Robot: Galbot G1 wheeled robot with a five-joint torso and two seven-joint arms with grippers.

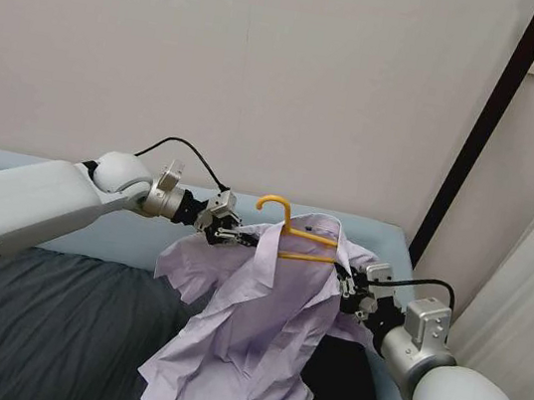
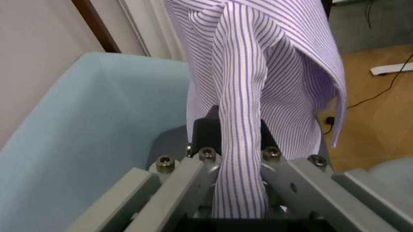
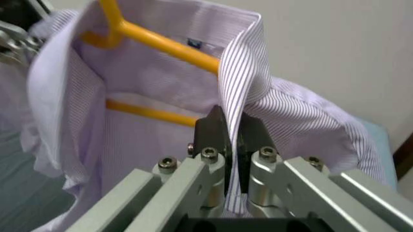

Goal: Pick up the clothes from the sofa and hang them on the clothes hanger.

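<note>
**Firm pinch below the collar**

Your right end effector (image 3: 233,131) is clamped on the front edge of the striped shirt (image 3: 148,92), just below its collar. The yellow hanger (image 3: 169,47) sits inside the collar.

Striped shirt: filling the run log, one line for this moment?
left gripper: jaws shut on striped shirt | right gripper: jaws shut below its collar | yellow hanger: inside shirt
</note>
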